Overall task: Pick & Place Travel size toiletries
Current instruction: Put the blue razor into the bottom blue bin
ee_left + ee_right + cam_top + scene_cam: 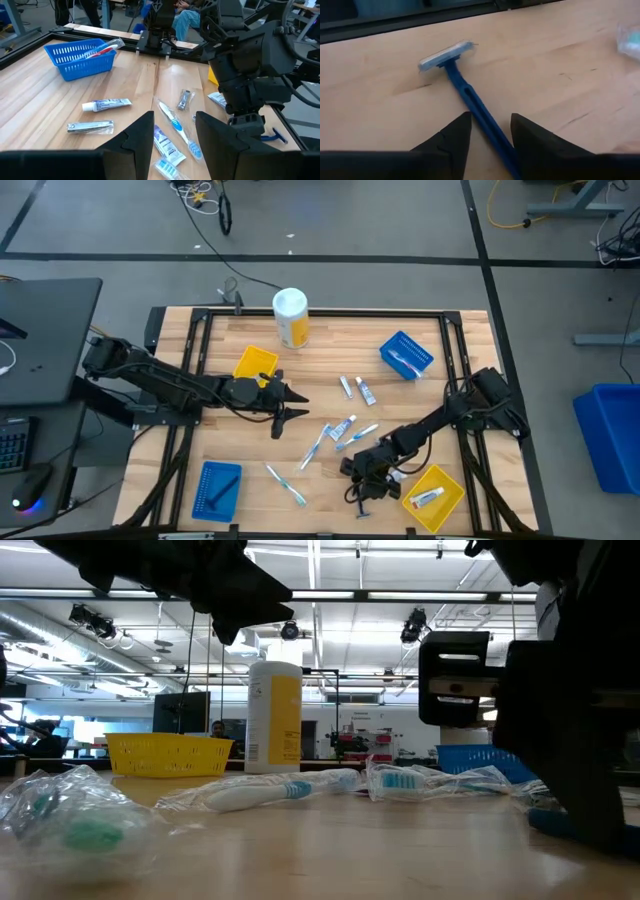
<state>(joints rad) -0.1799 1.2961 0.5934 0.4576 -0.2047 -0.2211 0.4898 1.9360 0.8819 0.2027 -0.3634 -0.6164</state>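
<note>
A dark blue razor (470, 97) lies flat on the wood near the table's near edge, its grey head (445, 55) away from my right gripper (490, 127). That gripper (360, 485) is open, low over the razor, one finger on either side of the handle. I cannot tell that it touches. Small white tubes (346, 386) and wrapped toothbrushes (315, 448) lie scattered mid-table. My left gripper (298, 406) hovers open left of them, pointing toward the right arm. A tube (427, 497) lies in the yellow tray.
A yellow canister with a white lid (291, 317) stands at the far edge. A yellow tray (256, 364) and a blue tray (407, 353) holding a toothbrush sit far, a blue tray (217, 488) and a yellow tray (448, 483) near. A black frame (320, 311) borders the table.
</note>
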